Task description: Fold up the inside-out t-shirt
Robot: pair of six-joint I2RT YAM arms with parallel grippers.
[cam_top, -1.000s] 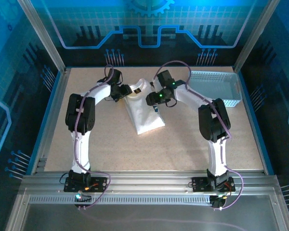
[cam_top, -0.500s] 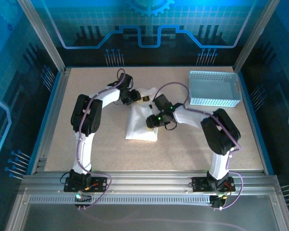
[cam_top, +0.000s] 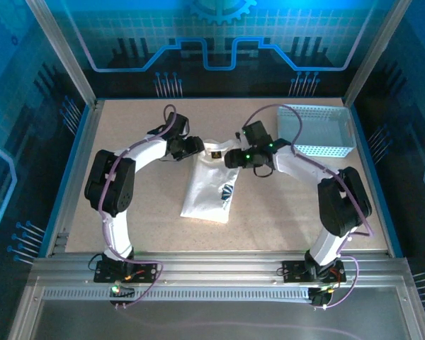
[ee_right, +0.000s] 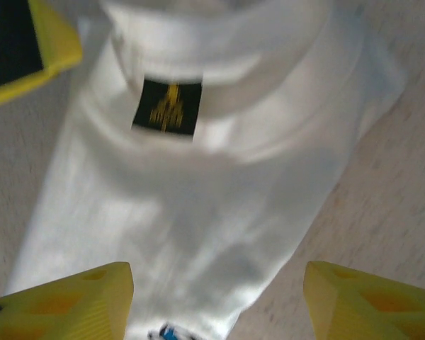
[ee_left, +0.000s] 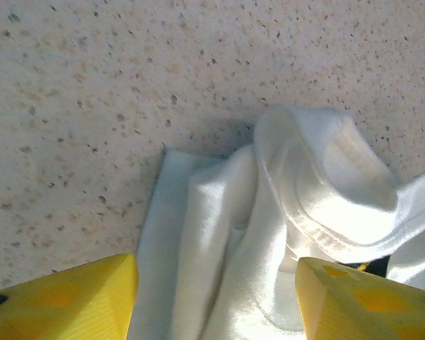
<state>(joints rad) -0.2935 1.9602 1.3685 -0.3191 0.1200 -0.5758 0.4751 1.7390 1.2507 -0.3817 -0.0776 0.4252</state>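
The inside-out t-shirt lies on the table as a long, narrow white bundle, collar end at the back and a small dark-blue logo on its right side. My left gripper hovers at the collar's left, open. Its yellow fingertips straddle the white folds, with the collar just ahead. My right gripper is at the collar's right, also open. Its fingertips stand wide over the cloth, and a black neck label shows ahead. Neither gripper pinches the cloth.
A light blue-grey perforated basket stands at the back right, close behind the right arm. Speckled tabletop surrounds the shirt on the left, right and near side. Metal frame posts and blue rails border the table.
Both grippers have risen a little and shifted, and are at the collar end, open. The shirt now lies longer and straighter, nearer the front, with its logo showing.
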